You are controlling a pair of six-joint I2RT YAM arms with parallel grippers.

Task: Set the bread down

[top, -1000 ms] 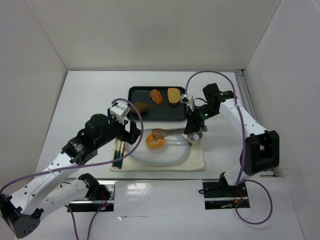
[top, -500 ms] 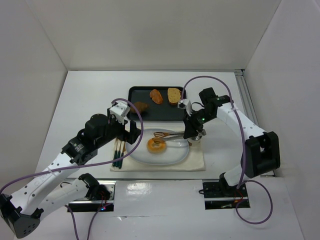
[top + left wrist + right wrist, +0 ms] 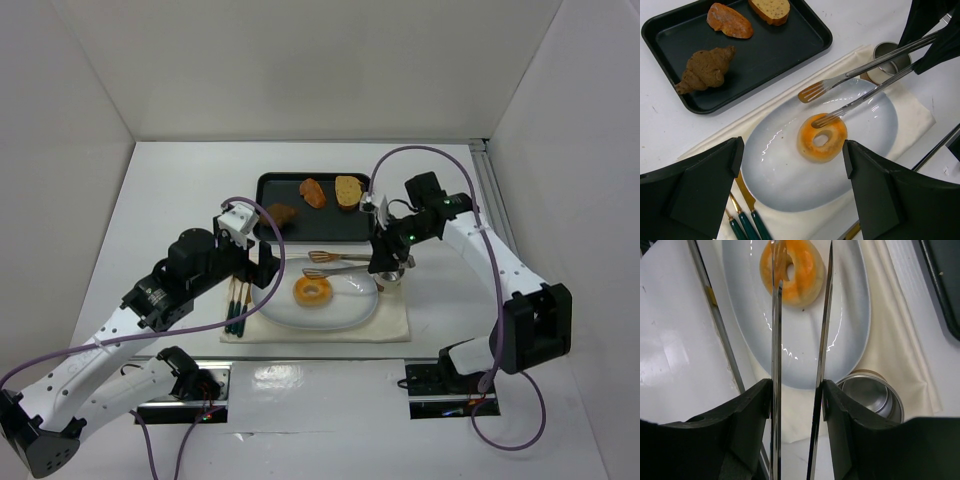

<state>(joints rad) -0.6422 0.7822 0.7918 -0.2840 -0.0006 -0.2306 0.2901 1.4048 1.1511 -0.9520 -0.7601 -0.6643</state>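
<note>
Since a moment ago the tongs [image 3: 340,257] have spread — the bread [image 3: 312,291] now lies flat in the middle of the white plate [image 3: 352,312]. My right pincer [image 3: 385,258] is clamped on the tongs' handles.

Both arms extended, grippers angled toward the middle.
The left gripper [image 3: 792,155] hangs with its fingers spread wide and empty; the right gripper [image 3: 796,390] clasps the tongs [image 3: 865,68] between its fingers.
</note>
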